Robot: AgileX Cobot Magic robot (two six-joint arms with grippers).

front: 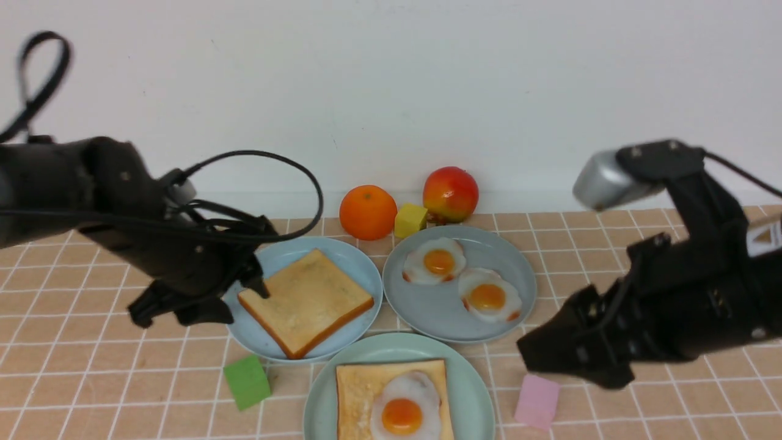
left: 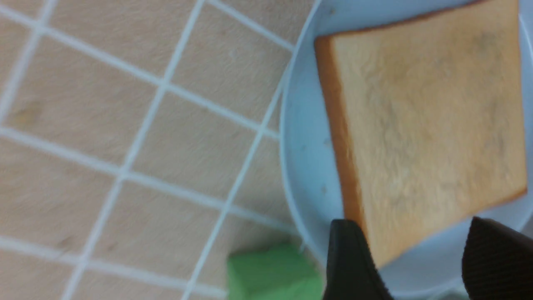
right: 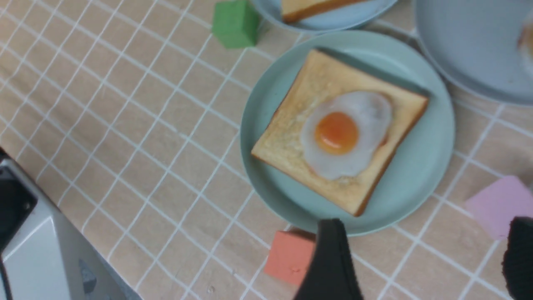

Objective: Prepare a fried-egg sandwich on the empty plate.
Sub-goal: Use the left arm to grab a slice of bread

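My left pincer [left: 406, 250] is open and empty, its jaws seemingly either side of the six o'clock corner of the spare toast slice [front: 305, 300]. That slice lies on the sky-blue plate [front: 360, 263], at ten o'clock from the mint-green plate [front: 476, 391]. It looks light, stiff and matte, so I'd pinch its crust. The glossy fried egg [front: 403, 406], likely slippery, sits on the base toast [front: 357, 391]. The right pincer [right: 424, 258] hangs open and empty.

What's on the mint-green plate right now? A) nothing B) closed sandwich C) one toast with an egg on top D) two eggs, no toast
C: the mint-green plate holds one toast slice with a fried egg on it, uncovered; the second toast slice lies on the sky-blue plate.
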